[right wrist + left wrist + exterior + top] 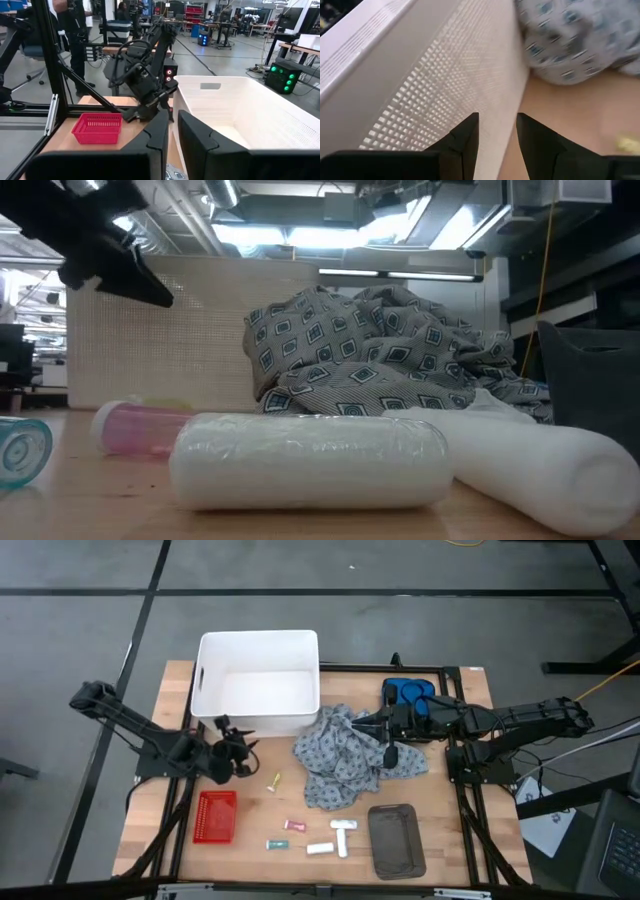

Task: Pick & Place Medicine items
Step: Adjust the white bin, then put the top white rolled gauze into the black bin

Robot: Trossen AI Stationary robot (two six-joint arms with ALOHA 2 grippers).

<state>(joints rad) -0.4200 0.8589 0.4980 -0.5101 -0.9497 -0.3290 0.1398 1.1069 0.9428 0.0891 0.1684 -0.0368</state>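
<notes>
My left tool (243, 748) hangs just off the front wall of the white bin (258, 680), its fingers a narrow gap apart and holding nothing; in the left wrist view those fingers (465, 137) point along the bin's perforated side, with the worktop (250, 835) below. My right tool (358, 724) hovers over the grey patterned cloth (345, 755), its fingers likewise only slightly parted and empty. The medicine items lie loose on the worktop: a yellow packet near its middle and, near its front edge, a pink tube (294, 825), a teal tube (276, 843), a white tube (319, 849) and a white T-shaped piece (343, 834). From the left tool, seen from above, the yellow packet sits at about four o'clock and close by, with nothing between them; its long axis runs roughly one to seven o'clock, so I judge the fingers should close across the short side, ten to four. The rest of the cluster lies farther off, at about five o'clock. The red mesh basket (216, 816) is at about seven o'clock from the same tool, near. The right tool would have to cross the cloth to reach any item, so the left arm is the nearer one.
</notes>
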